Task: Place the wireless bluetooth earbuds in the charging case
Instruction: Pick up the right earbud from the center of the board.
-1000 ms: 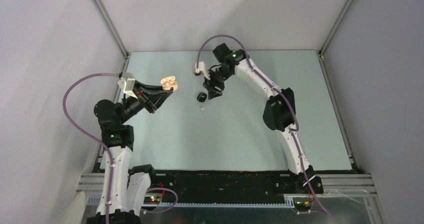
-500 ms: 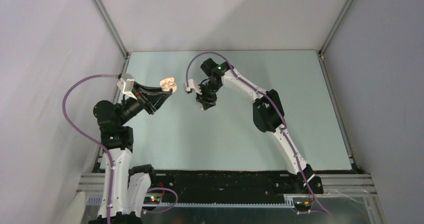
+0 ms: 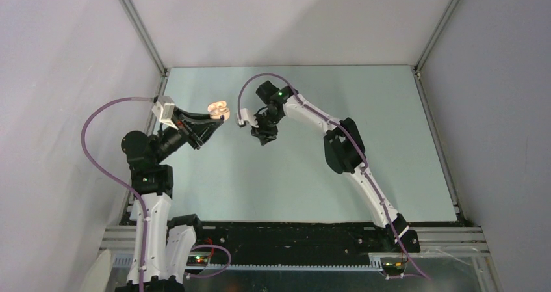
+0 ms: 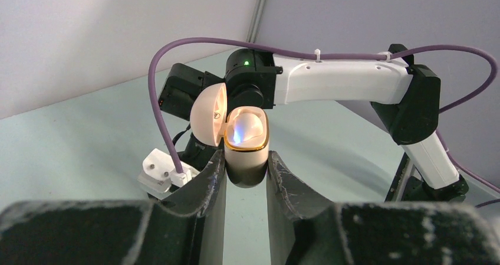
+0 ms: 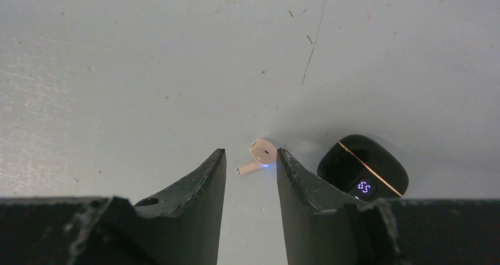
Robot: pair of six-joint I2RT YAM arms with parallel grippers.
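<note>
Earbud: one pale earbud (image 5: 261, 152) lies on its side on the table (image 5: 118, 70), rounded head up, short stem slanting away from it.
Handling: I judge it very light, hard and glossy, so it is likely to skid or flick out of a careless pinch. It looks stiff enough to take a gentle squeeze.
Where to hold: across the rounded head, I think, leaving the stem free to enter its socket.
Right gripper (image 5: 252, 156): my fingers stand parted, one on each side of the bud and not yet closed on it.
Left gripper (image 4: 246, 157): my fingers are clamped on the lower body of the cream charging case (image 4: 246, 142), holding it upright.
Cream case contents: the lid (image 4: 210, 114) is swung open. The inside glows with a blue light, and I cannot tell whether a bud is seated.
Black case (image 5: 364, 169): closed, on the table just beside my right gripper, showing lit digits. Its contents are hidden.
</note>
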